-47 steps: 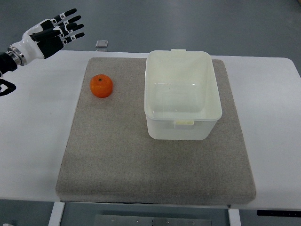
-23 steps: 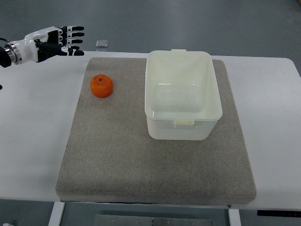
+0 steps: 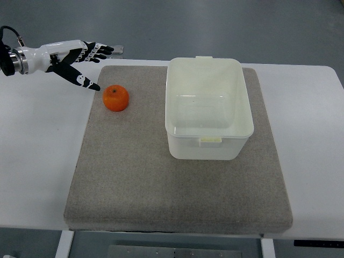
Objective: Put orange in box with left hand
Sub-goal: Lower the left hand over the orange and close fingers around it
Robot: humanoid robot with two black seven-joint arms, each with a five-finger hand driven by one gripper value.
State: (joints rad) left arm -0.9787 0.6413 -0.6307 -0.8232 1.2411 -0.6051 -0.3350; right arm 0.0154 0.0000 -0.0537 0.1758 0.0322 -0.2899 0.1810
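On my screen the left hand (image 3: pixel 75 56) reaches in from the upper left over the white counter (image 3: pixel 37 140), its fingers (image 3: pixel 99 49) spread flat and pointing right, with the thumb angled down toward the mat; it grips nothing. The orange (image 3: pixel 115 98) sits on the grey mat (image 3: pixel 140 177) near its far left corner, just to the right of and below the thumb tip, and I see a small gap between the two, so no contact. The box (image 3: pixel 208 107), a pale open plastic tub, stands upright on the mat to the right of the orange, well apart from it, and I can see straight down to its bare bottom. A small clear square object (image 3: pixel 116 50) lies on the floor beyond the counter's far edge, just past the fingertips. From this one steep view I can't judge how high the hand hangs above the surface.
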